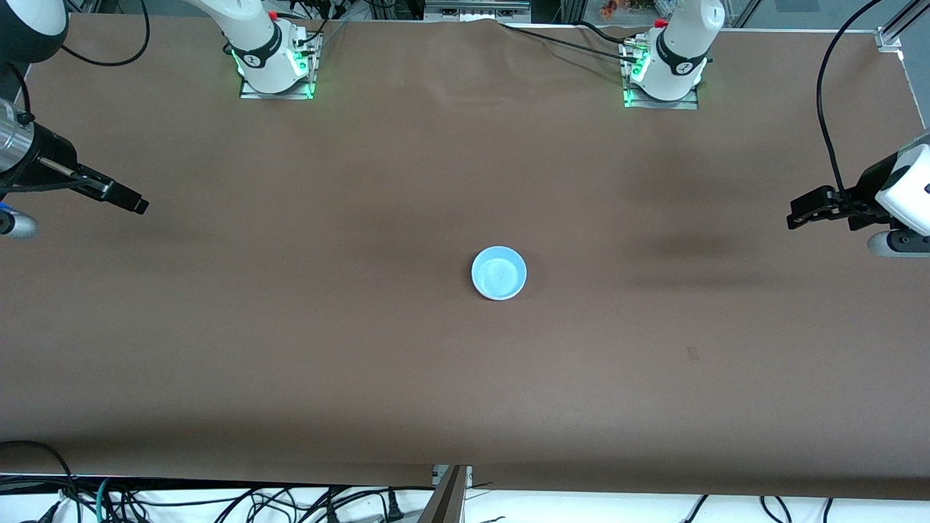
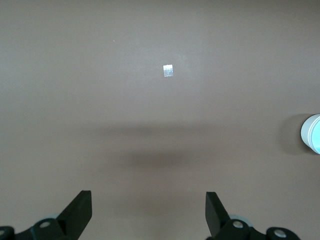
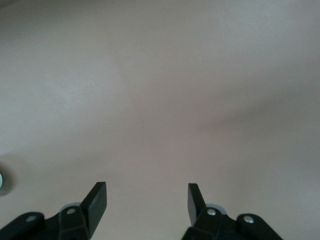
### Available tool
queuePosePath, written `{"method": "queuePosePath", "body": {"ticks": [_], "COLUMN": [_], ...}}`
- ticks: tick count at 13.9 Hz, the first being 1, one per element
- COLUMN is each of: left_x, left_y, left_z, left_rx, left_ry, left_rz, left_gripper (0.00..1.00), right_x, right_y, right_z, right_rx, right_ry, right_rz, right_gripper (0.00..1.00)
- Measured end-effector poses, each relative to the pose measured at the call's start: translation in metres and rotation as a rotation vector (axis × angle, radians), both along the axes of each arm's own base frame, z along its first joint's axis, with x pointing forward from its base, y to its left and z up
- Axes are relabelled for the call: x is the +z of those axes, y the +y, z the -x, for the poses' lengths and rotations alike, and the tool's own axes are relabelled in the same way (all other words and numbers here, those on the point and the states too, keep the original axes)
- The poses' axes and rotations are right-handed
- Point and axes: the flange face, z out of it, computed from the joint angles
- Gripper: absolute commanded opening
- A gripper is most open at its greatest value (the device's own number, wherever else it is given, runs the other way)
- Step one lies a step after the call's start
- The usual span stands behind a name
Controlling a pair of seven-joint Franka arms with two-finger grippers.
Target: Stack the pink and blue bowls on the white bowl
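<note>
A light blue bowl [image 1: 499,272] stands alone near the middle of the brown table, and only its blue inside shows from above. Its edge shows in the left wrist view [image 2: 313,133], pale on the outside. The pink bowl and the white bowl are hidden or out of view. My left gripper [image 1: 793,216] hangs open over the left arm's end of the table, with nothing between its fingers [image 2: 148,195]. My right gripper [image 1: 139,206] hangs over the right arm's end, also open and empty [image 3: 147,186]. Both are far from the bowl.
A small pale square mark [image 2: 168,71] lies on the table nearer the front camera than the left gripper [image 1: 692,353]. The two arm bases [image 1: 276,69] [image 1: 662,76] stand along the table's edge. Cables [image 1: 218,501] run below the front edge.
</note>
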Motion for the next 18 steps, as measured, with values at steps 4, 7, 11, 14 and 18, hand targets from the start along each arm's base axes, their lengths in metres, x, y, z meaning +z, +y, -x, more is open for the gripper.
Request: {"method": "queuePosePath", "body": {"ticks": [4, 7, 11, 14, 18], "left_x": [0.0, 0.0, 0.0, 0.0, 0.0], "left_y": [0.0, -0.002, -0.002, -0.002, -0.002], "left_z": [0.0, 0.0, 0.0, 0.0, 0.0], "left_rx": [-0.001, -0.003, -0.004, -0.004, -0.004], "left_ry": [0.0, 0.0, 0.0, 0.0, 0.0], "left_rz": [0.0, 0.0, 0.001, 0.001, 0.001], "left_gripper": [1.0, 1.0, 1.0, 1.0, 1.0], "right_x": [0.002, 0.01, 0.02, 0.019, 0.017], "right_y": [-0.007, -0.007, -0.006, -0.012, -0.021], "right_z": [0.017, 0.013, 0.005, 0.003, 0.002], "right_rx": [-0.001, 0.003, 0.005, 0.02, 0.152], "right_ry": [-0.023, -0.056, -0.084, -0.083, -0.086], "right_rz": [-0.019, -0.01, 0.0, 0.003, 0.004], "right_gripper": [0.99, 0.99, 0.99, 0.99, 0.99]}}
